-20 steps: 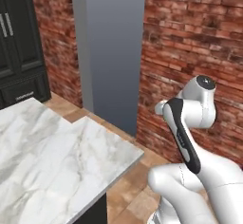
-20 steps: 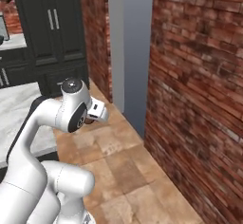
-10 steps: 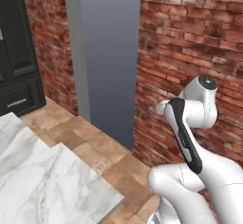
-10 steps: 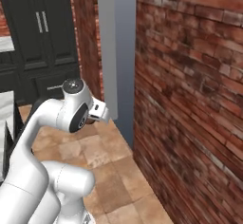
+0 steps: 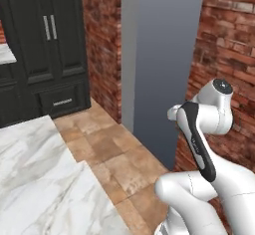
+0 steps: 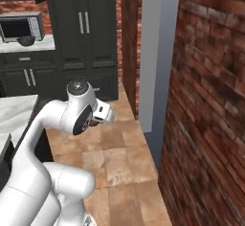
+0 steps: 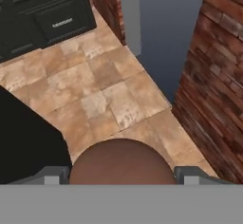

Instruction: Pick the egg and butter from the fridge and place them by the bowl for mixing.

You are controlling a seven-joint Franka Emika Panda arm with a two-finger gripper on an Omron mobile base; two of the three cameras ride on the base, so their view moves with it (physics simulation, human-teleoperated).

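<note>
In the left base view, the white arm (image 5: 209,144) rises from the lower right, folded at its joint, in front of a tall grey gap between red brick walls (image 5: 226,55). The gap shows plain grey and a paler side strip. To the left stands a tall black cabinet (image 5: 47,45) with two slim silver handles and a drawer below. A white marble counter (image 5: 35,179) occupies the lower left, and tan floor tiles (image 5: 109,154) run between counter and gap. In the right base view, the arm climbs from the lower left, and the gripper (image 6: 98,119) projects from the wrist towards the right, with a small reddish-brown shape just visible under it. The gap (image 6: 158,52) appears as a grey upright between brick faces. Far left, a silver-fronted countertop oven (image 6: 21,26) sits on a pale worktop above dark drawers, with a small dark object just in front of it. In the hand view, the egg (image 7: 122,163), a dark reddish-brown oval, sits between the two grey finger tips (image 7: 50,175), which stand wide apart and flank it on either side; the claw is clamped on the egg. Beyond it lie floor tiles, the foot of the grey gap, brick to the right and a black drawer front at the top left.
</note>
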